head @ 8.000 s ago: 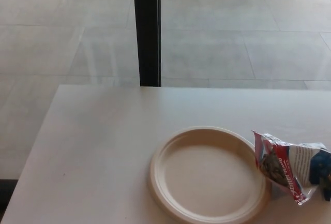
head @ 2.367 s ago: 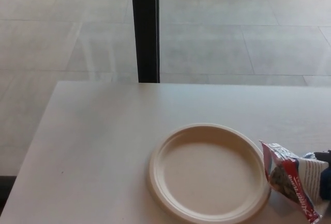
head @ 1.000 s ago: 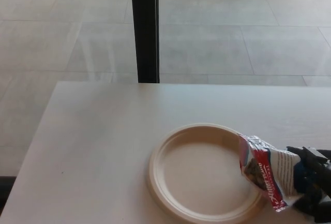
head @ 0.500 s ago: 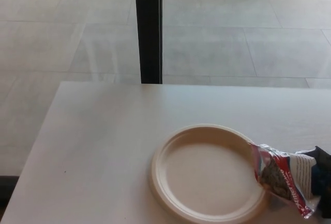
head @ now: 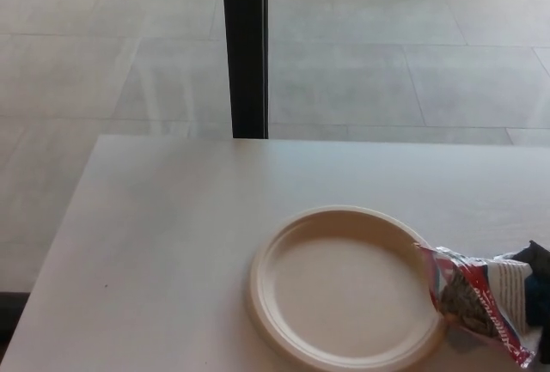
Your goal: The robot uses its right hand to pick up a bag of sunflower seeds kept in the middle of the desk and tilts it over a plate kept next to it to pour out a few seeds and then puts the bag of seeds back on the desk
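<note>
- Only a sliver of the robot's black right hand point(head: 539, 262) shows, right at the picture's right edge, tucked against the back end of the bag. Its fingers are clamped on it, though little of the hand is in view.
- The crinkly red, white and blue foil bag of sunflower seeds point(head: 481, 301) lies on its side at the lower right, open mouth facing the plate with dark seeds visible inside.
- The bag's mouth touches or slightly overlaps the right rim of the round cream paper plate point(head: 284, 256). No seeds visible in the plate's well.
- Plate sits on the pale white desk point(head: 163, 234), toward the near right part of it.
- Left hand doesn't show anywhere.
- Beyond the desk's far edge there's a black upright post point(head: 245, 45) and a grey tiled floor point(head: 412, 54) with bright patches of light.
</note>
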You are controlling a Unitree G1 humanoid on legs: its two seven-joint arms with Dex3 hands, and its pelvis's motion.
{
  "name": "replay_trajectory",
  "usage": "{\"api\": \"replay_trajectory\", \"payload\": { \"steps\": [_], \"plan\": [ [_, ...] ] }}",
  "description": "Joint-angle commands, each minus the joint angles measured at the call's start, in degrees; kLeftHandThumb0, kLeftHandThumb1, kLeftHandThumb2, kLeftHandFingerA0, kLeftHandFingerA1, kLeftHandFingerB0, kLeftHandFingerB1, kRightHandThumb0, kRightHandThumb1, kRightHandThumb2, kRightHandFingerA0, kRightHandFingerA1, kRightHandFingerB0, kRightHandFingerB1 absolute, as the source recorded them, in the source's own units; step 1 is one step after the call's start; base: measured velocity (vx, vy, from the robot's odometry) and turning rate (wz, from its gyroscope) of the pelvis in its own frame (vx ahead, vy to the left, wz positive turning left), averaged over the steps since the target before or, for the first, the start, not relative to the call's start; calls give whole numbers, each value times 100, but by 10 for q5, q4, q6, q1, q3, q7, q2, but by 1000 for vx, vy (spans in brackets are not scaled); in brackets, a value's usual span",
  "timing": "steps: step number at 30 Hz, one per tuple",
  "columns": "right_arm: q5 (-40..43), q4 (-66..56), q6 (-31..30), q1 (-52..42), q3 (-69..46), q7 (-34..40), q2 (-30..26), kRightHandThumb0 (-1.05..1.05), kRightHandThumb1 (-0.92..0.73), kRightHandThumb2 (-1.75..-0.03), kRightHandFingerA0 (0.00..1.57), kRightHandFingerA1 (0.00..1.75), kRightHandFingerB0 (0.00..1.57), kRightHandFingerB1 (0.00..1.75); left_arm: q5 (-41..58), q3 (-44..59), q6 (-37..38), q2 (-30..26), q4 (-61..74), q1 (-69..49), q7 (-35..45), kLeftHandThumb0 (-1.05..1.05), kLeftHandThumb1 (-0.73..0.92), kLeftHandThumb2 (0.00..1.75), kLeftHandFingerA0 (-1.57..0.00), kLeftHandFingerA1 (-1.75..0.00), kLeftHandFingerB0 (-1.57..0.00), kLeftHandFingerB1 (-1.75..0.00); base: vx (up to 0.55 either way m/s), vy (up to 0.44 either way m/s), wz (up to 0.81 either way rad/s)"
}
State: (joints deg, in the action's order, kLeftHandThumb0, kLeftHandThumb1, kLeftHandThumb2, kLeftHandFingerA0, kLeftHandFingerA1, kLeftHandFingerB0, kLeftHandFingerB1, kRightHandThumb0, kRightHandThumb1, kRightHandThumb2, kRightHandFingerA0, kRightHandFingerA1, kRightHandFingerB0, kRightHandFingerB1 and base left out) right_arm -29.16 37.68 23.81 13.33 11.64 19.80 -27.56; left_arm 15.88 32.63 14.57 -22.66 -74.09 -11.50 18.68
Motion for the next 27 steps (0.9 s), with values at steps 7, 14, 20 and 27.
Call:
{"api": "replay_trajectory", "payload": {
  "steps": [7,14,20,27],
  "plan": [
    [4,-77,-99,19,0,-123,-19,-18,-54,-98,86,175,75,157,2,-1,8,-15,0,2,-9,-76,71,62,-50,-51,-47,-38,0,0,0],
    [-3,-127,-150,60,-1,-179,-28,-17,-56,-104,98,175,74,148,4,-1,7,-17,1,-1,1,-76,72,62,-48,-50,-45,-39,0,0,0],
    [-1,-146,-166,97,-5,-206,-33,-24,-55,-103,89,174,82,152,2,-2,5,-17,-2,-2,-7,-76,72,61,-54,-51,-47,-38,0,0,0],
    [-26,-166,-179,132,7,-232,-46,-24,-53,-78,91,161,92,107,6,0,2,-20,0,-1,-2,-73,73,62,-53,-53,-45,-37,0,0,0]
  ]
}}
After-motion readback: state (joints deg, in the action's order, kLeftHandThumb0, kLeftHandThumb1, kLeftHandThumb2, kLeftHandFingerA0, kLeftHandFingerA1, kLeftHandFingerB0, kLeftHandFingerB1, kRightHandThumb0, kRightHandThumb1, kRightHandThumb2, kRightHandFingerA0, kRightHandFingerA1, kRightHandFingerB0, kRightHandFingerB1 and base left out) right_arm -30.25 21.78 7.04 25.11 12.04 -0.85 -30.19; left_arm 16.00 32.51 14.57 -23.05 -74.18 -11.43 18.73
